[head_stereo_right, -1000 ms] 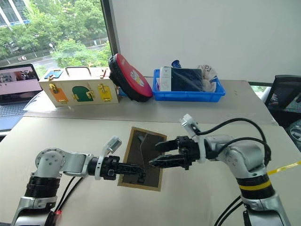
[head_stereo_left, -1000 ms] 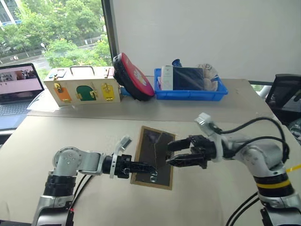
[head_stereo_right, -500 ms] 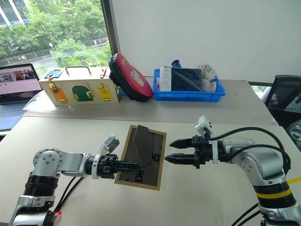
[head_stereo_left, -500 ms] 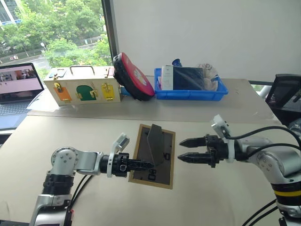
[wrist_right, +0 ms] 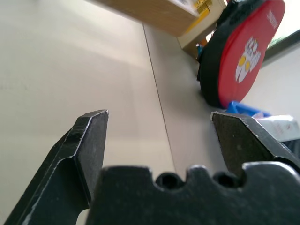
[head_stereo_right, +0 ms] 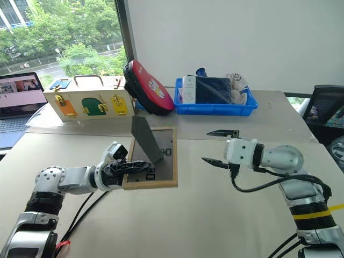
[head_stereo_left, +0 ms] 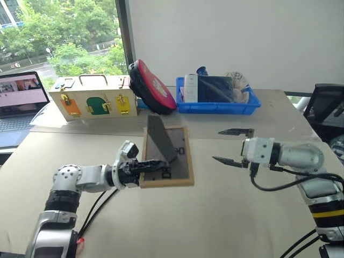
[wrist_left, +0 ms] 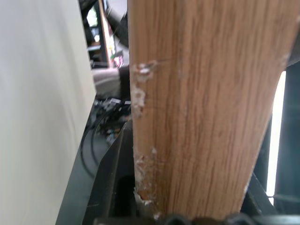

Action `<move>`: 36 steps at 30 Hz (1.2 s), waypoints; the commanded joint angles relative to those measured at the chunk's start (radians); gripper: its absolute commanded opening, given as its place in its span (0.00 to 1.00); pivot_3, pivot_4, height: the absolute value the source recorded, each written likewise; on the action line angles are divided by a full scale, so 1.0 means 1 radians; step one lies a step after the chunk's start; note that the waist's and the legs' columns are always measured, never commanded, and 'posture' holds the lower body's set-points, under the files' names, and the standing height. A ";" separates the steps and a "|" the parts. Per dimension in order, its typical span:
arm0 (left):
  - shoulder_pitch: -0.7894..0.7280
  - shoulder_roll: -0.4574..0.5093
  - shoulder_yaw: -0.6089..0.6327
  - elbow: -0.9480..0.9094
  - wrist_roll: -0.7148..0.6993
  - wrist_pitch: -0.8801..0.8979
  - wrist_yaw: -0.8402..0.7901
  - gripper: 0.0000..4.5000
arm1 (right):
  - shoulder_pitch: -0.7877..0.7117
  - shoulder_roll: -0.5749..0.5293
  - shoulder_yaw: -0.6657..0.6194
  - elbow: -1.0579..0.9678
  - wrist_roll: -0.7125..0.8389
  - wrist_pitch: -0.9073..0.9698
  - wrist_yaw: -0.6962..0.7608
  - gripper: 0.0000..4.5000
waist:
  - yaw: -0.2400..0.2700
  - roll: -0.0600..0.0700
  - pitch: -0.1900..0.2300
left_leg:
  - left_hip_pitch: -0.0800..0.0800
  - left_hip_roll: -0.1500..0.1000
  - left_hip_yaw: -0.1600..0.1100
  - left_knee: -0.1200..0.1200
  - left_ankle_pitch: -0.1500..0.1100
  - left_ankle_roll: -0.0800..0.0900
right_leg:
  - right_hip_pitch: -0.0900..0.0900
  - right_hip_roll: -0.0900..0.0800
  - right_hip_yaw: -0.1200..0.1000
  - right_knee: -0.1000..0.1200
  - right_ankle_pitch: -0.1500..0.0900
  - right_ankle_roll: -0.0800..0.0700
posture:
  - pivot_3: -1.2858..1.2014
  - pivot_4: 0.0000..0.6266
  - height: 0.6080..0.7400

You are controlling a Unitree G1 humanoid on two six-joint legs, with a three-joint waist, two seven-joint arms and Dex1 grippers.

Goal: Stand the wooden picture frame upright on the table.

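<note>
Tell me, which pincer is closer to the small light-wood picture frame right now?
The left. The left pincer is shut on the small light-wood picture frame, gripping its left edge, while the right pincer hangs open off to the frame's right, apart from it.

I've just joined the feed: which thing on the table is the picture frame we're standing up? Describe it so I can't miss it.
On the beige table, look at the near middle, in front of the wooden latch box and red disc. The wooden picture frame is held at its edge by the left tool. It alone shows a dark grey back with the stand folded out.
</note>
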 commanded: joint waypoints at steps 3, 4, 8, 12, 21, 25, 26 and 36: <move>-0.047 0.002 -0.057 0.013 -0.079 0.020 -0.031 0.24 | 0.014 0.028 -0.012 0.036 -0.307 -0.382 -0.262 0.90 | 0.001 0.000 0.000 | 0.000 0.000 0.000 0.000 0.000 0.000 | 0.000 0.000 0.000 0.000 0.000 0.000 | 0.52 0.24 0.96; -0.046 -0.003 -0.065 0.007 -0.079 0.016 -0.027 0.24 | -0.002 0.045 -0.013 0.036 -0.367 -0.409 -0.316 0.90 | 0.000 0.000 0.000 | 0.000 0.000 0.000 0.000 0.000 0.000 | 0.000 0.000 0.000 0.000 0.000 0.000 | 0.52 0.24 0.96; -0.046 -0.015 -0.081 -0.016 -0.079 -0.004 -0.016 0.24 | -0.053 0.086 -0.001 0.042 -0.450 -0.469 -0.424 0.90 | -0.003 0.000 0.000 | 0.000 0.000 0.000 0.000 0.002 -0.003 | 0.000 0.000 0.000 0.002 0.000 0.000 | 0.52 0.24 0.96; -0.051 -0.019 -0.090 -0.025 -0.079 -0.006 -0.023 0.24 | -0.089 0.105 0.022 0.058 -0.501 -0.496 -0.494 0.90 | -0.002 0.000 0.000 | 0.001 0.000 -0.001 0.000 0.003 -0.004 | 0.000 0.000 0.000 0.005 0.000 -0.001 | 0.52 0.24 0.96; -0.030 -0.019 -0.090 -0.109 -0.056 -0.055 0.012 0.24 | -0.104 0.114 0.089 0.102 -0.566 -0.561 -0.590 0.85 | -0.002 0.000 0.000 | 0.002 -0.001 -0.001 0.001 0.004 -0.003 | 0.000 0.000 0.000 0.007 0.000 -0.001 | 0.52 0.24 0.96; -0.007 -0.016 -0.084 -0.159 -0.037 -0.075 0.013 0.24 | -0.105 0.108 0.095 0.115 -0.589 -0.569 -0.628 0.59 | -0.002 0.000 0.000 | 0.002 0.000 -0.001 0.001 0.004 -0.003 | 0.000 0.000 0.000 0.008 0.000 -0.001 | 0.52 0.24 0.96; 0.000 -0.013 -0.083 -0.173 -0.034 -0.079 0.011 0.24 | -0.107 0.106 0.095 0.119 -0.595 -0.570 -0.638 0.51 | -0.003 0.000 0.000 | 0.003 0.000 -0.001 0.001 0.004 -0.003 | 0.000 0.000 0.000 0.008 0.000 -0.001 | 0.52 0.24 0.96; 0.038 0.010 -0.047 -0.284 0.046 -0.104 -0.059 0.50 | -0.109 0.088 0.085 0.129 -0.623 -0.575 -0.716 0.28 | -0.002 0.000 0.000 | 0.004 -0.001 -0.001 0.001 0.005 -0.003 | 0.000 0.000 0.001 0.010 0.000 -0.001 | 0.52 0.24 0.96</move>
